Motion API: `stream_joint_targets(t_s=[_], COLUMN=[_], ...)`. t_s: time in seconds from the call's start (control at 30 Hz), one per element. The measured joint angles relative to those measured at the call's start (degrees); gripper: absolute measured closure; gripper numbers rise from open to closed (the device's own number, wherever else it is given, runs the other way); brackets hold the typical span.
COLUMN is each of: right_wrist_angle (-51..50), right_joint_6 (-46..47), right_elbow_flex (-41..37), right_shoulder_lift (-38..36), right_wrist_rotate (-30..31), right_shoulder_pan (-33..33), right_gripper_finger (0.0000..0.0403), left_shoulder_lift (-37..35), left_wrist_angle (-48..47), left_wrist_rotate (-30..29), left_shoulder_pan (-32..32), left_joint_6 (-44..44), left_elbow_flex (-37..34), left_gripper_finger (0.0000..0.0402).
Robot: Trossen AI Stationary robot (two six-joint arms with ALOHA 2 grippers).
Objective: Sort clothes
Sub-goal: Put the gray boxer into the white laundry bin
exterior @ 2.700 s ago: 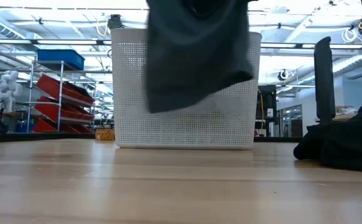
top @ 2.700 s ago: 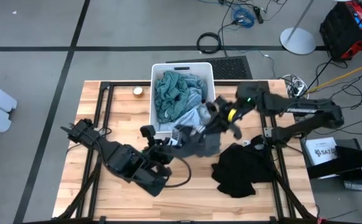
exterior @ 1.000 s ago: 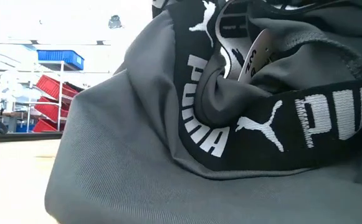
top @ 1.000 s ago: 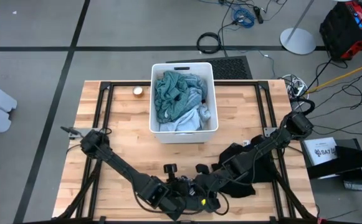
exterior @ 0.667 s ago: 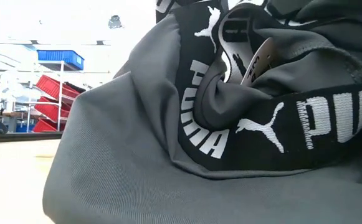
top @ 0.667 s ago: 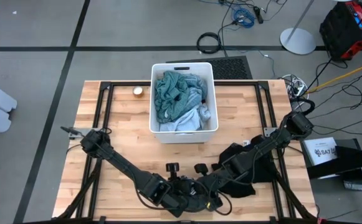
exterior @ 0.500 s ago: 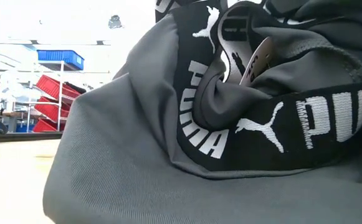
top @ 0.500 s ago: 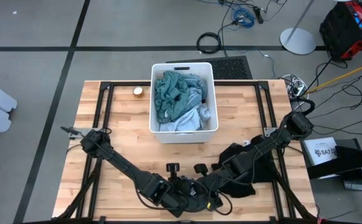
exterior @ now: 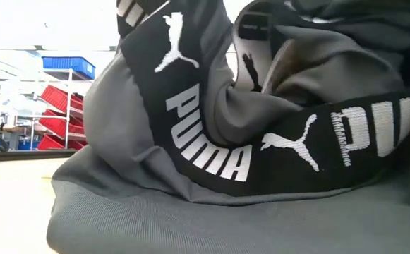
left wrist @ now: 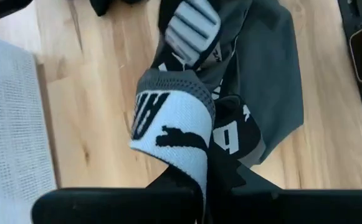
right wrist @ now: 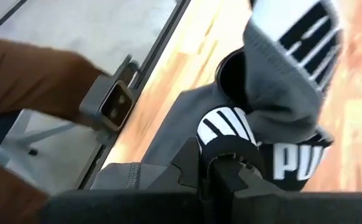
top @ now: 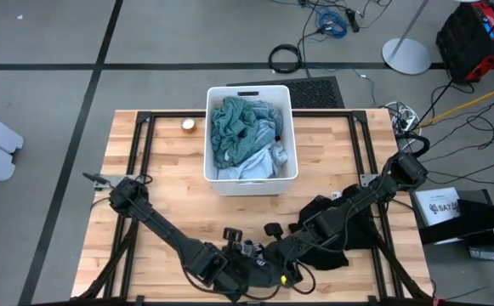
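A dark grey garment (exterior: 155, 204) with a black band of white letters lies bunched at the table's near edge. It fills the low view, its lower folds on the wood. My left gripper (top: 240, 269) and my right gripper (top: 274, 270) meet over it, and both are shut on it. My right gripper also shows in the left wrist view (left wrist: 193, 25). In the high view the arms hide most of the garment. Teal (top: 236, 123) and light blue (top: 255, 163) clothes lie in the white bin (top: 249, 88). A black pile (top: 336, 234) lies on the table at the right. My left gripper pinches the garment's band where its light knit side with a black logo is turned out (left wrist: 181, 155). The cloth is bunched over the fingers and hides the pads. The rest of the garment trails away from the fingers onto the table. My right gripper pinches the black band with white letters (right wrist: 227, 134) between its two fingers. Several folds are gathered there. The grey cloth spreads beyond the fingers onto the wood.
The white bin stands at the table's far middle; its perforated wall shows in the left wrist view (left wrist: 9, 124). A small round object (top: 188, 125) lies left of the bin. Something brown (right wrist: 31, 81) shows beyond the table's edge in the right wrist view. Bare wood (top: 170, 170) lies at the left.
Both grippers have stayed shut on the garment at the near edge. In the low view the garment, which hung in the air before the bin, has been lowered onto the table.
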Motion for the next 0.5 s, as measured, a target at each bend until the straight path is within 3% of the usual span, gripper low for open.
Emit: stream_joint_targets(t_s=[0.17, 0.5], right_wrist_angle=[1.5, 2.8], right_joint_6=[-6.4, -13.0], right_elbow_flex=[0.0, 0.5], right_shoulder_lift=[0.0, 0.0], right_wrist_rotate=[2.0, 1.9], right_shoulder_pan=[-0.2, -0.3], right_gripper_finger=[0.0378, 0.0233], left_shoulder_lift=[0.0, 0.0], left_wrist_angle=[0.1, 4.1], left_wrist_rotate=[-1.3, -1.2], left_shoulder_pan=[-0.6, -1.0], left_joint_6=[0.0, 0.0], left_elbow_flex=[0.0, 0.0], left_gripper_finger=[0.039, 0.0389])
